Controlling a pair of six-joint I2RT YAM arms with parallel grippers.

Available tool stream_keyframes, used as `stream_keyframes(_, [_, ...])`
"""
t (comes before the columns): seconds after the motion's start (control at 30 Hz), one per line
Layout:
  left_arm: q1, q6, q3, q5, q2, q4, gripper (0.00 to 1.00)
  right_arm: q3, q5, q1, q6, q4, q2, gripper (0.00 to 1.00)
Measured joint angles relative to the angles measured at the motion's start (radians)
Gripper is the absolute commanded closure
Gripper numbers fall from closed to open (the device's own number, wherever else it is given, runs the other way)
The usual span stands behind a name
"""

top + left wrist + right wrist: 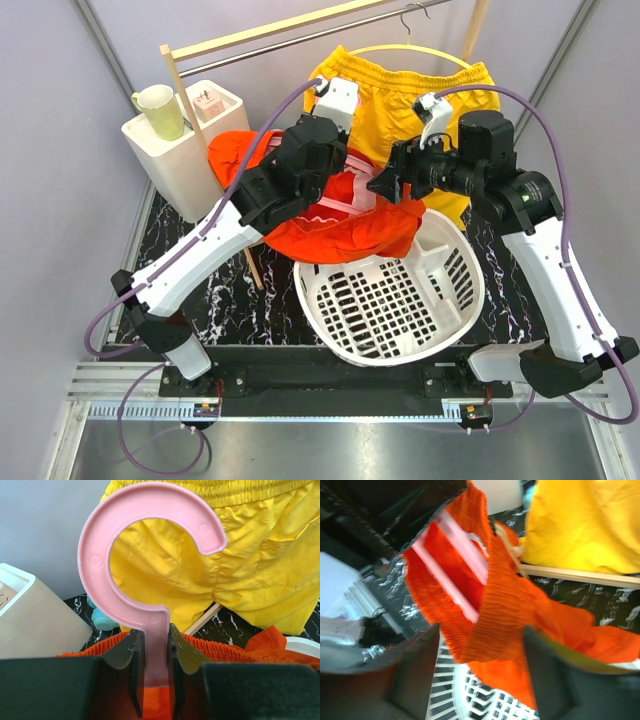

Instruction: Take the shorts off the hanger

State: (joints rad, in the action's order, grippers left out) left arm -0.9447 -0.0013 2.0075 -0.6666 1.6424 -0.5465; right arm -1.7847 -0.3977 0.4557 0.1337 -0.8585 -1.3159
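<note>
Here, the orange-red shorts (350, 230) hang on a pink hanger (150, 580), drooping over the rim of a white basket (455, 265) on the desk (180, 240). The left end effector (156, 642) is clamped on the hanger's neck, just under its hook. The right end effector (481, 630) is spread wide, the orange waistband between its fingers, seemingly unpinched in a blurred view. Yellow shorts (400, 85) hang behind.

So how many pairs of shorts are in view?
2. The orange-red fabric shorts hang on the pink plastic hanger clamped in the left tool, over the white basket; the bright yellow fabric shorts hang behind them. Others may be hidden.
</note>
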Motion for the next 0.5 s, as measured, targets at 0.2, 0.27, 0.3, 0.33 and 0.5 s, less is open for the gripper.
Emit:
stream_keyframes(0.2, [-0.015,0.0,0.018,-0.021,0.017,-0.008,1.0,0.0,0.19,0.06,-0.041,-0.002,-0.01,0.59])
stream_keyframes(0.27, [-0.02,0.0,0.024,-0.024,0.018,-0.011,1.0,0.0,0.246,0.084,-0.053,-0.002,-0.016,0.62])
stream_keyframes(0.3, [-0.022,-0.001,0.025,-0.024,0.018,-0.013,1.0,0.0,0.264,0.093,-0.057,-0.002,-0.02,0.64])
stream_keyframes(0.33, [-0.023,-0.002,0.025,-0.024,0.018,-0.013,1.0,0.0,0.289,0.103,-0.058,-0.001,-0.024,0.64])
stream_keyframes(0.5, [-0.026,-0.007,0.026,-0.023,0.019,-0.017,1.0,-0.001,0.379,0.134,-0.066,0.0,-0.049,0.52])
